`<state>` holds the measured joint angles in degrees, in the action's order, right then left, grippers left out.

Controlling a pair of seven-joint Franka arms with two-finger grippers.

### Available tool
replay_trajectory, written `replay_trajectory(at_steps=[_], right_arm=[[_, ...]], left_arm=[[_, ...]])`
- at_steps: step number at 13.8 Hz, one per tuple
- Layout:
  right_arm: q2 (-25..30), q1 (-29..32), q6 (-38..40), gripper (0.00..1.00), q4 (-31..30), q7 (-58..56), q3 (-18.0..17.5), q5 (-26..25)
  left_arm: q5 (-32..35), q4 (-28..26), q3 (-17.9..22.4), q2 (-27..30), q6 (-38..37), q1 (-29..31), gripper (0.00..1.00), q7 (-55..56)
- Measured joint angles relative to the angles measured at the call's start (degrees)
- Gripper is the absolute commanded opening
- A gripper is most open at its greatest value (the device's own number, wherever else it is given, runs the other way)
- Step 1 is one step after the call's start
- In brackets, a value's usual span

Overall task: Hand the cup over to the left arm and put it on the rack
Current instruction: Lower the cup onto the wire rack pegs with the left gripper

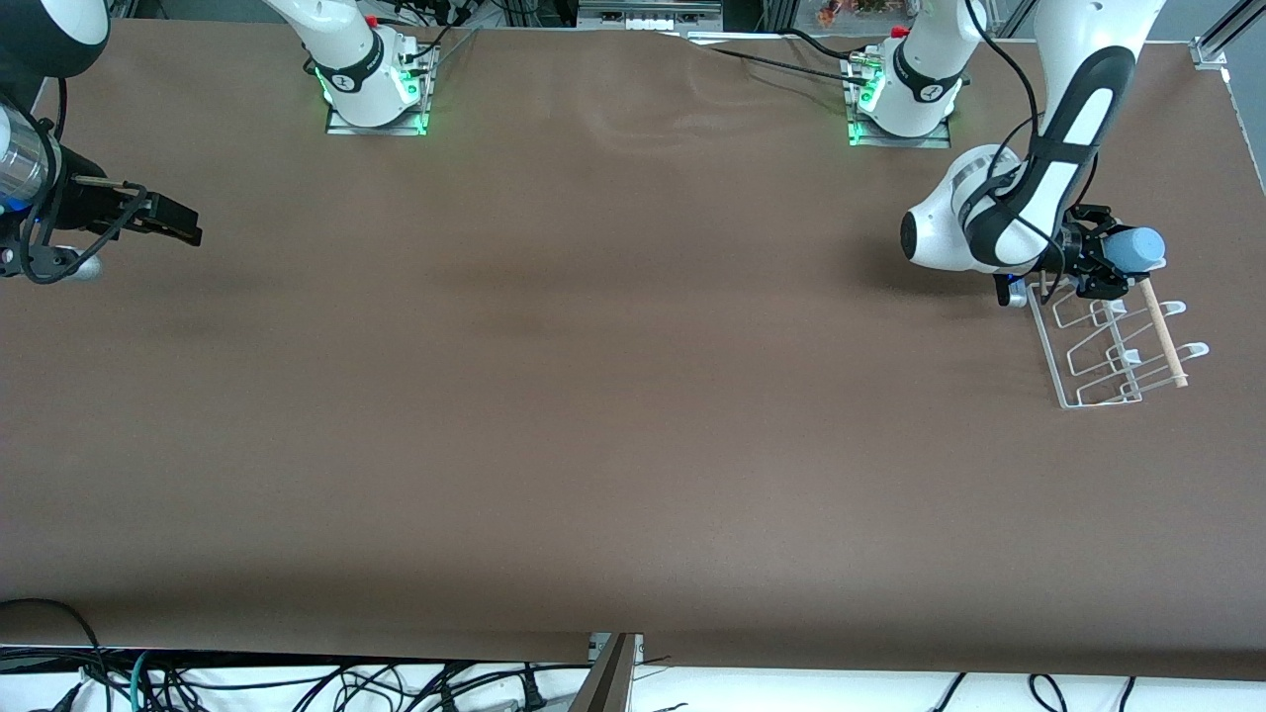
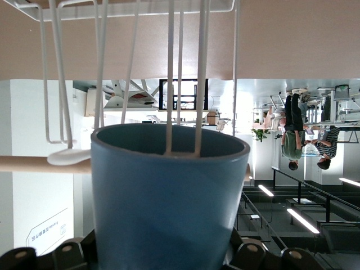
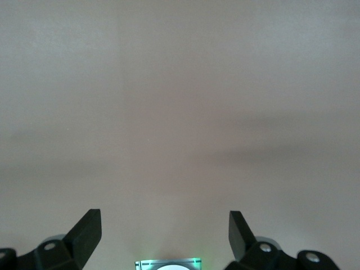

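- The cup [image 1: 1139, 246], clamped upside down in the left gripper [image 1: 1100, 267], is lowered squarely onto the rack [image 1: 1108, 346] before release.
- The right gripper [image 1: 163, 220] waits, jaws spread, empty.

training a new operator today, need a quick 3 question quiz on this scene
1. True or false: the blue cup already stands on the table beside the rack.
2. Which tool holds the cup: A) the left tool, B) the right tool, C) neither?
3. Fill in: the right tool waits over the right arm's end of the table with its fingers ____.

Key:
1. False. The cup is gripped, upside down, over the end of the rack nearest the robot bases, with rack wires across its mouth in the left wrist view.
2. A
3. open
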<state>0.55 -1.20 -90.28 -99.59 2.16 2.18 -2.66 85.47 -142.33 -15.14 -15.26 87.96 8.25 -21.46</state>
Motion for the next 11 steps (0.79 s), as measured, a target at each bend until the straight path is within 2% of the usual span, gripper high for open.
replay_trajectory(at_steps=[4, 5, 8, 11], right_arm=[[0.0, 0.0, 0.5, 1.0, 0.0, 0.0, 0.2, 0.0], [0.0, 0.0, 0.6, 1.0, 0.0, 0.0, 0.2, 0.0], [0.0, 0.0, 0.6, 1.0, 0.0, 0.0, 0.2, 0.0], [0.0, 0.0, 0.6, 1.0, 0.0, 0.0, 0.2, 0.0]], left_arm=[[1.7, 0.0, 0.1, -3.1, 0.8, 0.0, 0.01, 3.2], [1.9, 0.0, 0.1, -3.7, 0.8, 0.1, 0.99, 4.0], [2.2, 0.8, 0.1, -3.9, 0.7, 0.1, 1.0, 5.1], [2.0, 4.0, 0.1, -3.1, 0.7, 0.1, 1.0, 5.1]])
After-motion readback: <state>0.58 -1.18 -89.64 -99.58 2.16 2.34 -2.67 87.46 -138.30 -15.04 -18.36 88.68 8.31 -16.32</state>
